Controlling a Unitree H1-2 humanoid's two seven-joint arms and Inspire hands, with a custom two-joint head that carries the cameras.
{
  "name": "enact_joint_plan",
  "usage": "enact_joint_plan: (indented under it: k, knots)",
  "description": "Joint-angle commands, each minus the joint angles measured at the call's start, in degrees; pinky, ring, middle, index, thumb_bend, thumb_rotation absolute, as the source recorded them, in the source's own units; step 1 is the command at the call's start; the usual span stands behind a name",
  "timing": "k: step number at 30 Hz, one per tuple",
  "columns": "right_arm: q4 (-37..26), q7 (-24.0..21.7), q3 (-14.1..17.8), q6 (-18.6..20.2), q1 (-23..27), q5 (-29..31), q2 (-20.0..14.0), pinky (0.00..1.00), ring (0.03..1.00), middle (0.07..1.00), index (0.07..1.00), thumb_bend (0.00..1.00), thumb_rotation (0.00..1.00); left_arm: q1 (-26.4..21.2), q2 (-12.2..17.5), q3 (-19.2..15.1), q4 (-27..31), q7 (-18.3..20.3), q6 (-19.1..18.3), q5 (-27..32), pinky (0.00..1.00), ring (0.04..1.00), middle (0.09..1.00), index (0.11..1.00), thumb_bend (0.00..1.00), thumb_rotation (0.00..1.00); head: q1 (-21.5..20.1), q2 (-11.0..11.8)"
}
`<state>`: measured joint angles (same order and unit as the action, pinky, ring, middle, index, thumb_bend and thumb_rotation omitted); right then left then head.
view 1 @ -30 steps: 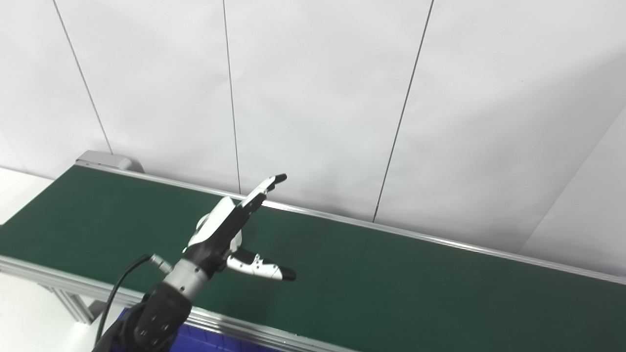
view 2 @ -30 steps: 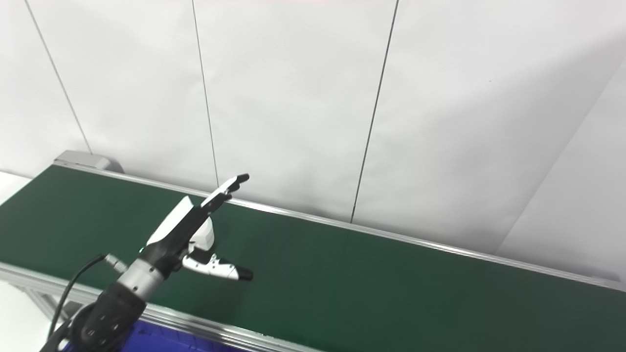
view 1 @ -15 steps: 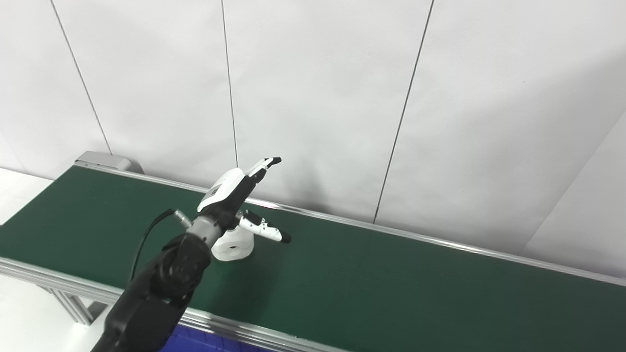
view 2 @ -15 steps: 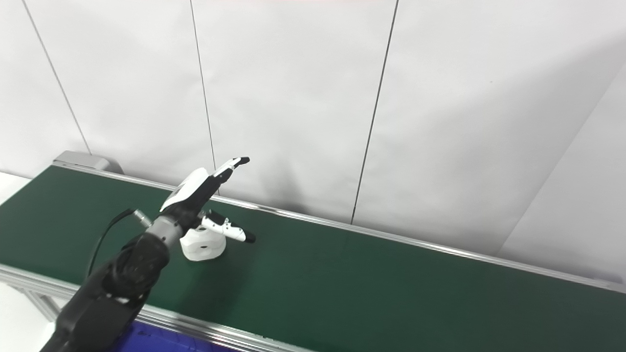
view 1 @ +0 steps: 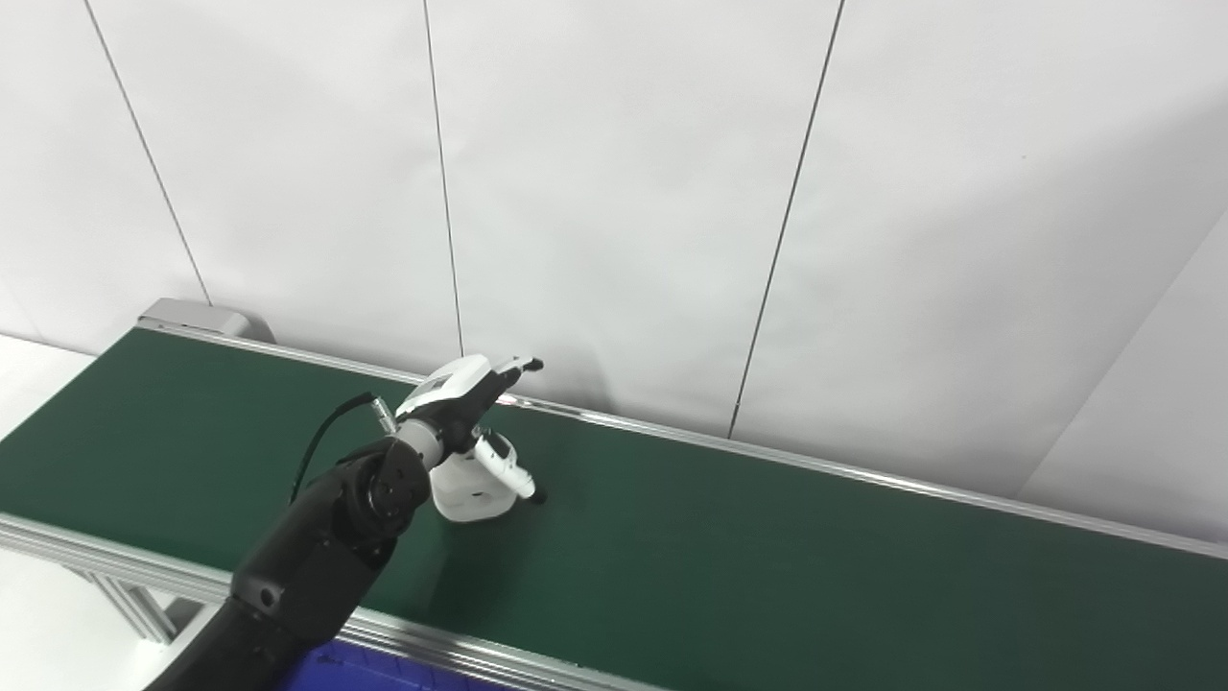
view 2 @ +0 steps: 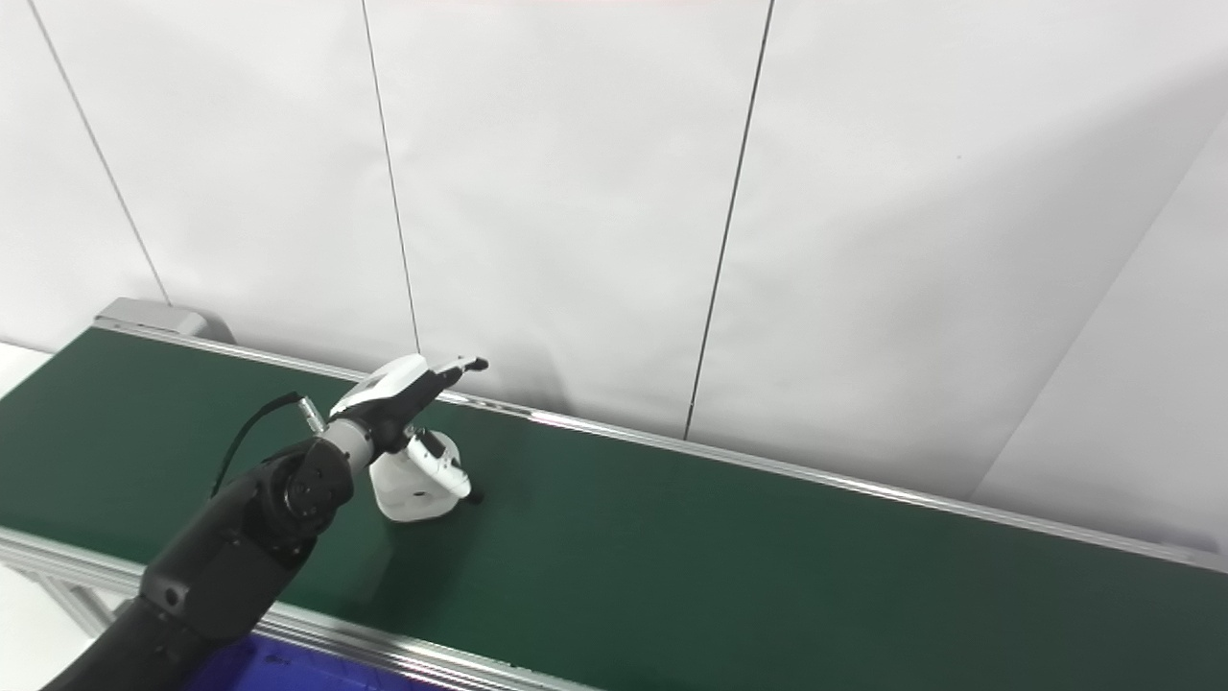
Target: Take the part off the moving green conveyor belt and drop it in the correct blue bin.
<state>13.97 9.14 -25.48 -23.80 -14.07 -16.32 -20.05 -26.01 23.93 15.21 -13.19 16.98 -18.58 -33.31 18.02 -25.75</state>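
White wall panels back the belt (view 1: 767,557). Nearest me, a strip of blue bin (view 1: 384,672) shows under the near rail. My left hand (view 1: 467,408) has dropped over the last second and now cups the white part (view 1: 470,491) mid-belt. The fingers (view 1: 518,366) reach flat over its top, the thumb runs down its right side, and nothing is closed yet. I judge the grab is next. My right hand isn't visible.

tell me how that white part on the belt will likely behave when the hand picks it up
The white part looks like a rigid moulded piece, so probably stiff, not floppy. Its smooth glossy surface could slip between the left hand's fingers. It sits squat on the green belt, so it seems unlikely to roll.
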Motion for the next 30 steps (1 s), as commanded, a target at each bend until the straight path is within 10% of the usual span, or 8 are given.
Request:
enact_joint_plan:
  k: [1,12,15,16,17,20,30]
  knots:
    - [-2.4,0.9,0.4,-3.1,0.2,0.3,-0.3,0.92,0.975,1.000,1.000,0.98,0.62,-2.8,2.0,1.0,0.2,1.8,-1.8,-1.4,1.00,1.000,1.000,0.936,0.87,0.14,0.0,0.0]
    - [-4.4,0.4,0.8,-3.1,-0.7,1.5,-0.6,0.94,0.982,1.000,1.000,0.97,0.59,-1.8,2.9,5.4,3.7,10.7,-8.2,-4.4,1.00,1.000,1.000,0.910,0.85,0.01,0.7,-0.9]
    - [-5.0,0.0,1.0,-3.1,-1.2,2.7,-0.8,0.97,0.996,1.000,1.000,0.97,0.58,-0.4,1.6,4.6,1.3,5.0,-4.1,-3.8,0.87,0.935,0.979,0.881,0.80,0.00,1.1,-1.4]
    - [-5.2,0.0,0.9,-3.1,-1.3,3.0,-0.8,0.99,0.999,1.000,1.000,0.97,0.57,0.0,1.1,4.2,0.6,3.3,-2.8,-3.3,0.67,0.789,0.937,0.850,0.77,0.00,1.1,-1.4]
    - [-5.2,0.0,1.0,-3.1,-1.4,3.1,-0.9,1.00,1.000,1.000,1.000,0.98,0.58,0.5,-0.2,3.1,-1.0,-0.5,-1.4,-2.8,0.54,0.644,0.718,0.768,0.66,0.00,1.3,-1.4]
    - [-5.6,0.2,1.5,-3.1,-1.9,2.8,-0.8,1.00,1.000,1.000,1.000,0.98,0.59,1.6,-3.2,1.2,-5.2,-10.8,3.4,-3.1,0.44,0.460,0.525,0.596,0.53,0.00,1.6,-1.7]
    - [-5.7,-0.7,1.5,-3.1,-1.8,3.7,-1.4,1.00,1.000,1.000,1.000,0.97,0.58,2.6,-6.1,-1.5,-7.0,-21.3,11.7,-0.9,0.43,0.422,0.514,0.510,0.50,0.00,2.5,-2.1]
